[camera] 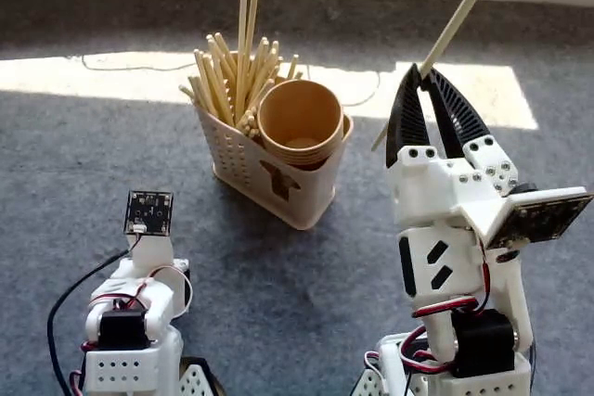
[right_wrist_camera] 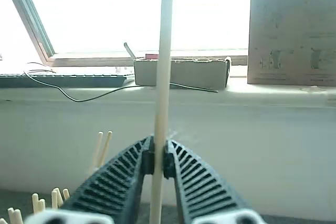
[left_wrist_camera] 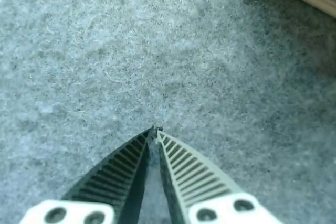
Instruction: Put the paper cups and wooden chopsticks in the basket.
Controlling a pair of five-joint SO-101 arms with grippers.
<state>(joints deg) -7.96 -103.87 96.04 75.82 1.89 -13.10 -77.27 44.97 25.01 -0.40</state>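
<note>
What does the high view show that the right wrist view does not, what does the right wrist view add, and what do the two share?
High view: the basket on the grey carpet, stacked paper cups inside it, and the left arm. Right wrist view: a window, plus a cardboard box and a grey box on the sill. Shared: the right gripper shut on the held chopstick, and tips of the bundled chopsticks standing in the basket.
</note>
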